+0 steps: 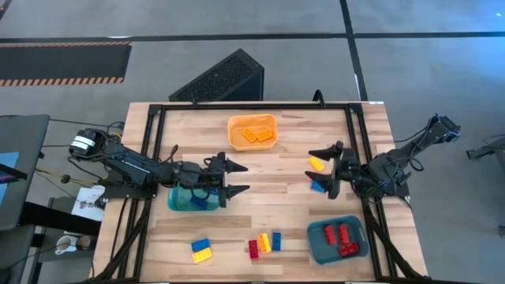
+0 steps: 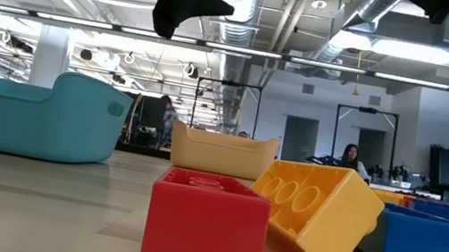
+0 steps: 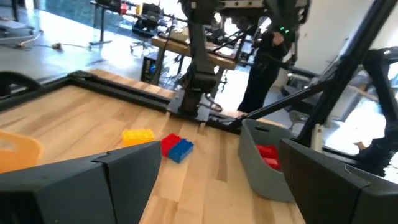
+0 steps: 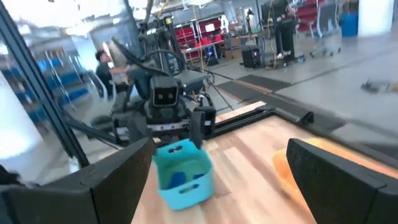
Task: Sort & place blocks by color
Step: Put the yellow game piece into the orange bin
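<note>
- We see the left gripper (image 1: 239, 178) over the desk (image 1: 276, 162) by the teal bin (image 1: 183, 200), jaws apart, holding nothing.
- Right gripper (image 1: 319, 170) jaws wide apart, empty, well above a yellow block (image 1: 316, 163) and a blue block (image 1: 318, 186).
- Loose blocks (image 1: 265, 244) sit near the front edge, long axes running roughly front-to-back; a yellow-blue pair (image 1: 202, 251) lies left of them.
- Orange bin (image 1: 252, 131) holds yellow pieces; grey bin (image 1: 338, 240) holds red ones.
</note>
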`<state>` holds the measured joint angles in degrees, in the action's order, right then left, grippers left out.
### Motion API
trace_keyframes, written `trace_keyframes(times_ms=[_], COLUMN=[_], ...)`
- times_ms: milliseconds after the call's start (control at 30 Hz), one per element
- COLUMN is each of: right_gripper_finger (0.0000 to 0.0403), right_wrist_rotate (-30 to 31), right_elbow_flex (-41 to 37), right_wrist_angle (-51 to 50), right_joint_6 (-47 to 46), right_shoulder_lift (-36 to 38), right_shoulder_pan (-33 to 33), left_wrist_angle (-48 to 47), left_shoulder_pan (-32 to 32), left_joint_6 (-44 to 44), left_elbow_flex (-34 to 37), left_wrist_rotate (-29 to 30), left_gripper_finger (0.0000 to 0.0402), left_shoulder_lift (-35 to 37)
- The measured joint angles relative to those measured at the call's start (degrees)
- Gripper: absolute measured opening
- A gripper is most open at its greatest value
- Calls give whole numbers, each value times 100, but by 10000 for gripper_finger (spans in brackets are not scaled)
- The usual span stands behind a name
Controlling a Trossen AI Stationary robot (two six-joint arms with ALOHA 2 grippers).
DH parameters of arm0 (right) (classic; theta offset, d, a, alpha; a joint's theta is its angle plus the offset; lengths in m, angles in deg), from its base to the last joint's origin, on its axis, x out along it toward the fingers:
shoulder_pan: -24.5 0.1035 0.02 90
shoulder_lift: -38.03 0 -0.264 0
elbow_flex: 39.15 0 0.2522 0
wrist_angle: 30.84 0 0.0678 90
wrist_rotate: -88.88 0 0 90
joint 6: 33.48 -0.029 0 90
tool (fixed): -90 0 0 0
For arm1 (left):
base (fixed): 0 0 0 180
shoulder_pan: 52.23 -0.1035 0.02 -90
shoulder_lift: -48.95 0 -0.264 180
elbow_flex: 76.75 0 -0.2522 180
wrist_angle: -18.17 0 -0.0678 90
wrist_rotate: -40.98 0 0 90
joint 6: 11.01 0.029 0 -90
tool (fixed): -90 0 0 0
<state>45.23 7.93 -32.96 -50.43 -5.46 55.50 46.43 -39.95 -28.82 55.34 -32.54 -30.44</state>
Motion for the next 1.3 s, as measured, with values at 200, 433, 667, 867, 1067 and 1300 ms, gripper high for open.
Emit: trace_keyframes(times_ms=[200,433,667,867,1067,1300], right_gripper_finger=[395,395,395,395,395,395], right_wrist_rotate=[-1,0,20,23,4,-6], right_elbow_flex=[0,0,0,0,0,2], right_wrist_angle=[-86,-109,-112,-109,-400,-2352], right_joint_6=[-360,-360,-360,-360,-399,-1582], right_shoulder_lift=[0,0,0,0,0,0], right_shoulder_pan=[0,-2,-198,-723,-1180,-1630], left_wrist_angle=[-128,-511,-818,-815,-815,-830], left_shoulder_pan=[0,-2,-29,-164,-192,-192], left_joint_6=[14,-268,-212,-172,-98,-94], left_elbow_flex=[0,0,0,0,0,0], left_wrist_rotate=[608,823,805,538,535,531], left_gripper_finger=[309,309,309,309,309,309], left_shoulder_lift=[-21,-22,-22,-22,-22,-22])
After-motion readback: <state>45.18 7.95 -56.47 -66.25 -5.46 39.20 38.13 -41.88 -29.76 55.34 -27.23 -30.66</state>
